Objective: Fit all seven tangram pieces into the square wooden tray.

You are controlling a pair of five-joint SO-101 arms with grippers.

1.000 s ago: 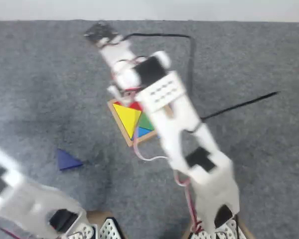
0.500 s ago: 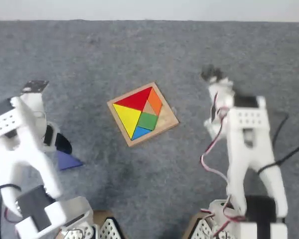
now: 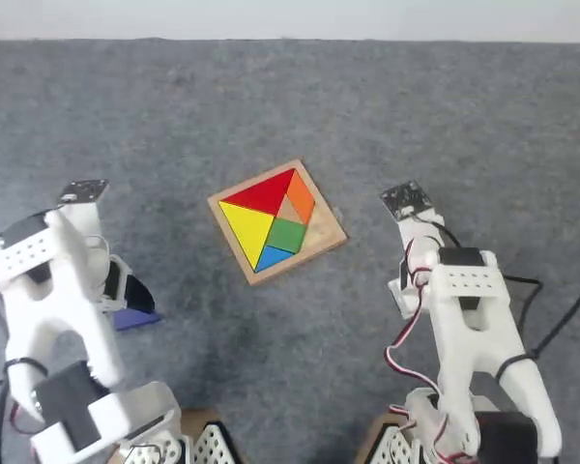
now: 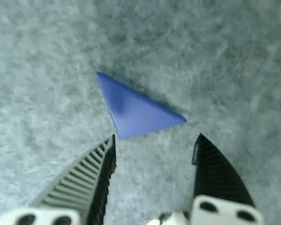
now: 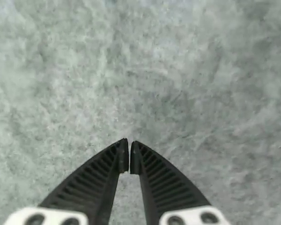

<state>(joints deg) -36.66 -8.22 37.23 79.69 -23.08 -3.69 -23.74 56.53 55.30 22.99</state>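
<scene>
Left hand [image 4: 156, 137] spread beside blue triangle [image 4: 133, 110]; tray [image 3: 325, 231] partly filled.

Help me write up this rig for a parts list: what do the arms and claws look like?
Both the left arm and right arm are blocky white plastic with black motor blocks and a plate of small holes. Along the right arm loop red and white wires. The left claw and right claw are black, pointed and ribbed, on white bases.
</scene>
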